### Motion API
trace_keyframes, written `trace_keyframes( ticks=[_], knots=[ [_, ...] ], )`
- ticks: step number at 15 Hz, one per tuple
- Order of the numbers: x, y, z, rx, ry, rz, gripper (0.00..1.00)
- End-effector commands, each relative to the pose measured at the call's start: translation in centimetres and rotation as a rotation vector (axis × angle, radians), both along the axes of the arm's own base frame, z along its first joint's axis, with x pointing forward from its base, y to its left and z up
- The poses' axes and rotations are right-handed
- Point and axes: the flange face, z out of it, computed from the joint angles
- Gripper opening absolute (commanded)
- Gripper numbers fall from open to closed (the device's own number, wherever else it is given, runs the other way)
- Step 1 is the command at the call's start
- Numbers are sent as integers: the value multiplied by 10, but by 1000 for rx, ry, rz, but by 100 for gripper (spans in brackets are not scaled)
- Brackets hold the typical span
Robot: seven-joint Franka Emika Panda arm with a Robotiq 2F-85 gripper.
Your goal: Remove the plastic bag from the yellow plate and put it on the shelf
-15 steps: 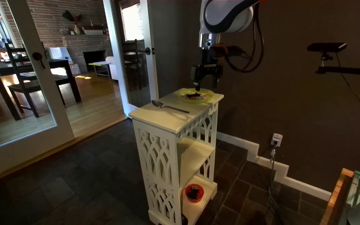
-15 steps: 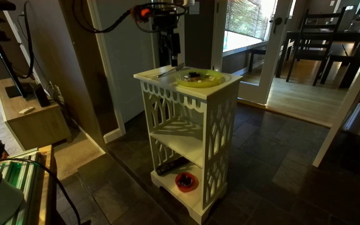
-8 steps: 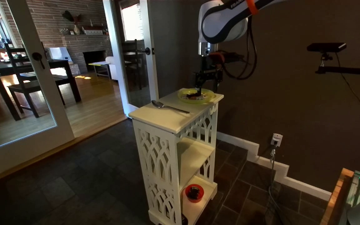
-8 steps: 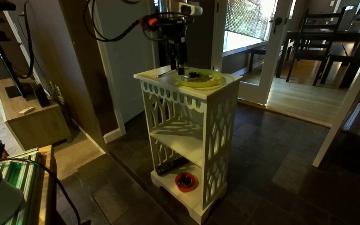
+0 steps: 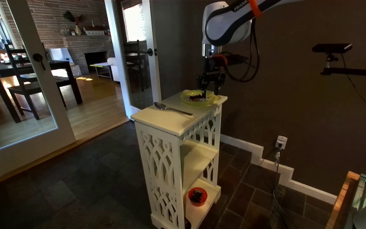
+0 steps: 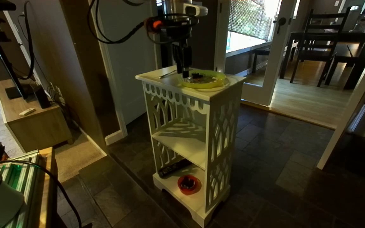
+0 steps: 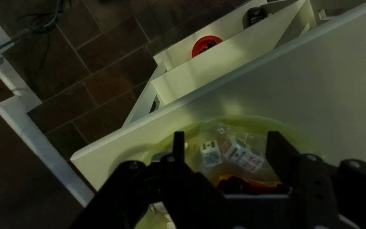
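Wrist view, lower middle of the frame: a clear plastic bag (image 7: pixel 240 152), with patterned cubes (image 7: pixel 211 153) apparently inside it, lies on the yellow plate (image 7: pixel 262 122). The gripper (image 7: pixel 226 144) stands over it with its fingers (image 7: pixel 179 144) spread wide, the cubes framed between them and nothing pinched; whether either finger touches the plastic I cannot tell. Just below the cubes in that frame shows a dark and orange piece (image 7: pixel 249 186), possibly part of the bag.

I take the grasp to be the step in hand: lined up, not yet made. Next the gripper should reach low enough to press together on the cubes rather than on loose film, which could slip, then lift straight up past the plate's rim.

Around the plate runs the white tabletop (image 5: pixel 160 117), where a spoon (image 5: pixel 173 109) lies apart from it, near the centre of one exterior view.

Below, in an exterior view, are the middle shelf (image 6: pixel 185 142) and the bottom shelf (image 6: pixel 172 180), the latter bearing a red bowl (image 6: pixel 185 191) and a long dark object (image 6: pixel 173 167). Either could be meant; both would call for swinging out beyond the tabletop's edge and entering from the open front.
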Motion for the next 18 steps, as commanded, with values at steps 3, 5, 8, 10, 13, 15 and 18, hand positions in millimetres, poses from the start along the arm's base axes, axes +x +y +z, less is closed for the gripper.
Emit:
trace_keyframes(
  ticks=[3, 5, 8, 10, 13, 15, 18],
  knots=[
    [7, 3, -5, 9, -37, -6, 58],
    [7, 4, -7, 8, -40, -3, 55],
    [7, 5, -11, 5, -43, 2, 39],
    [7, 6, -12, 4, -44, 4, 16],
    [6, 7, -11, 4, -49, 8, 4],
    [5, 9, -8, 2, -55, 14, 0],
    [4, 13, -3, -3, -58, 21, 0]
  ],
)
